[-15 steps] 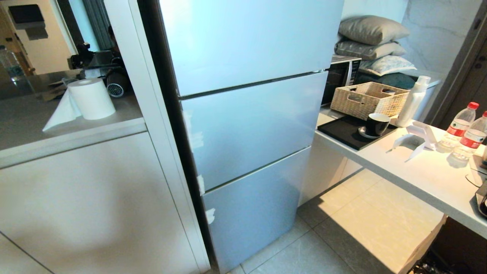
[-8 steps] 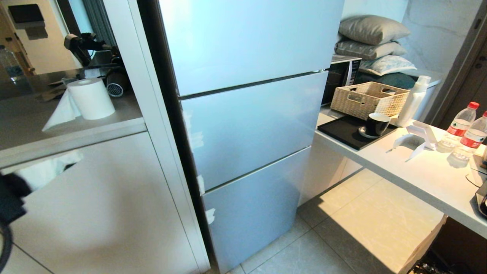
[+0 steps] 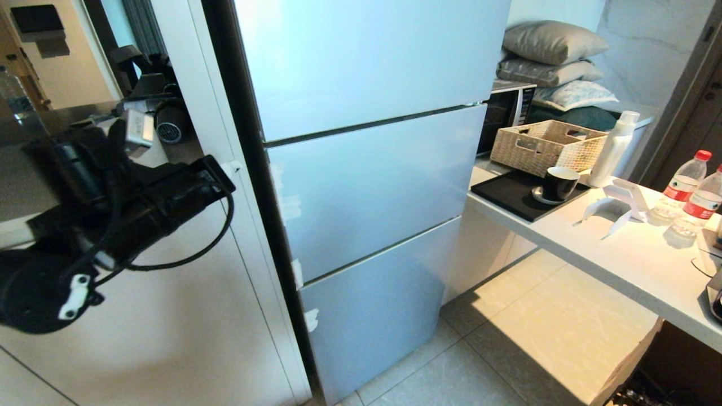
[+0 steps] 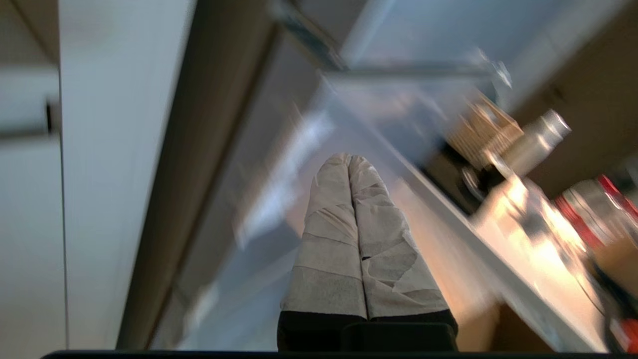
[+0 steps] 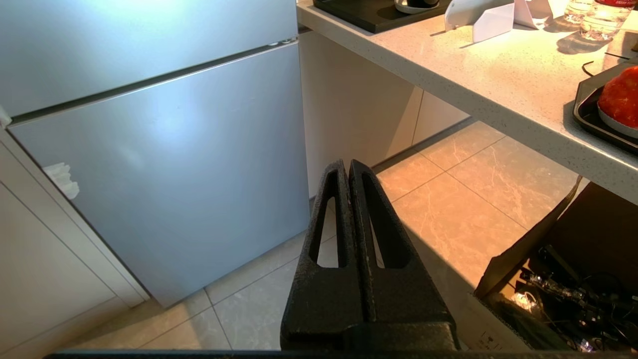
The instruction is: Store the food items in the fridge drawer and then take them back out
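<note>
Silver-blue fronts all closed; left arm raised beside fridge

Silver-blue fridge (image 3: 366, 186) shows three opaque fronts, all flush, so we cannot see the fridge drawer. We judge it sits behind one of them and that front must come open first.

Left gripper (image 4: 356, 234) has its taped fingers (image 4: 329, 249) pressed together, grasping nothing. In the head view it is up at the left, over the white cabinet (image 3: 169, 316), level with the middle front (image 3: 372, 186), which lies to its right. Its fingers point toward that front.

Right gripper (image 5: 349, 224) hangs low over the floor tiles (image 5: 463, 199), black fingers clenched and empty.

One red food item (image 5: 620, 97) shows on a dark tray (image 5: 585, 107) at the tabletop (image 5: 478, 80) edge, on the right arm's side.

We judge the left arm nearer the fronts, the right nearer the food
</note>
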